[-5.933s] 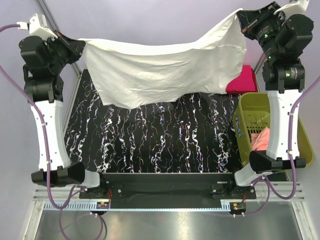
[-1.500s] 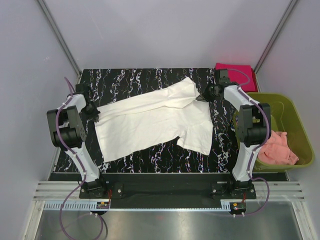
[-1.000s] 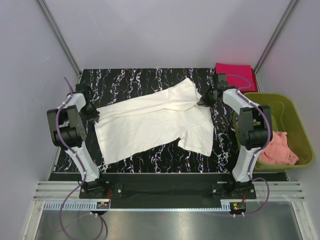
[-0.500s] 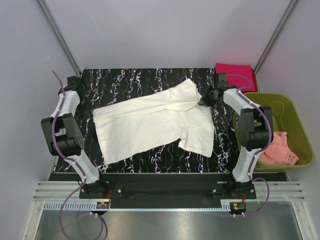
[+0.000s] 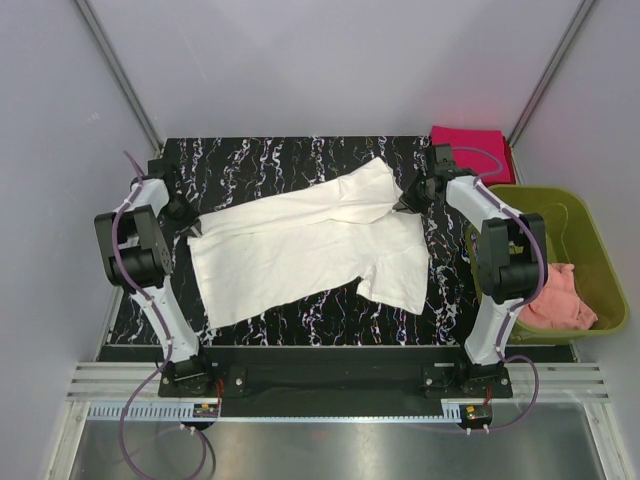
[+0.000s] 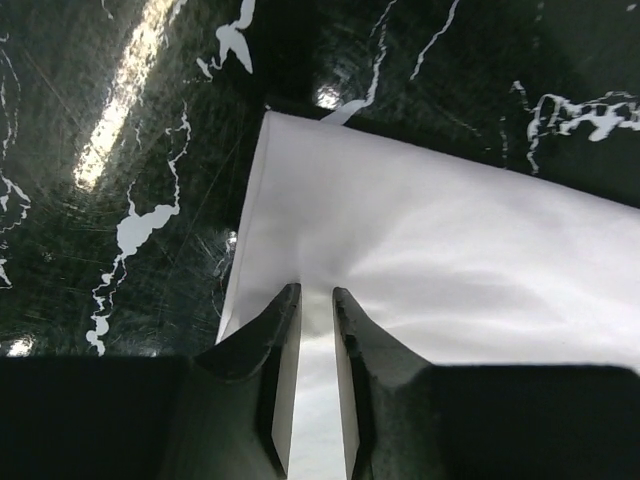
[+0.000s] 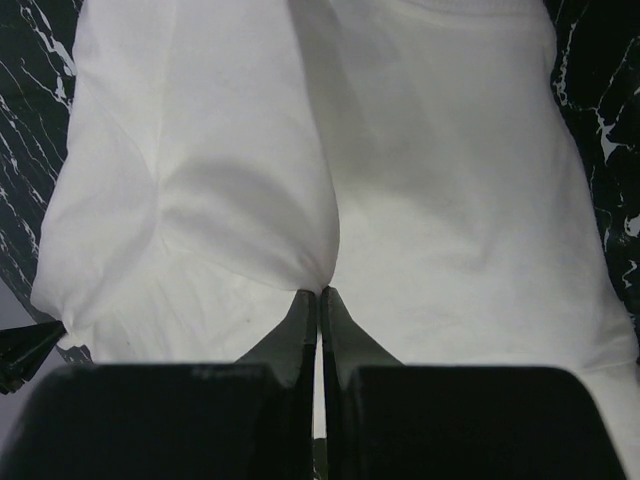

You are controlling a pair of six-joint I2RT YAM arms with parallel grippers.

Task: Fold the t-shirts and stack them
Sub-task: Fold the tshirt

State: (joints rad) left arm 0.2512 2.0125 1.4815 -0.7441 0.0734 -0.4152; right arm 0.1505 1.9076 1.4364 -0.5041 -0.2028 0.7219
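Lowered from its high spread, the cream t-shirt (image 5: 310, 240) lies skewed on the counter (image 5: 300, 310); only the right jaws clamp it, so tug the corners square first

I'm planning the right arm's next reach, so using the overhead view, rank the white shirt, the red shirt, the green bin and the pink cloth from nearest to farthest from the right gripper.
1. White shirt, pinched by the right gripper.
2. Red shirt, far right corner.
3. Green bin, right of the table.
4. Pink cloth, inside the bin's near end.
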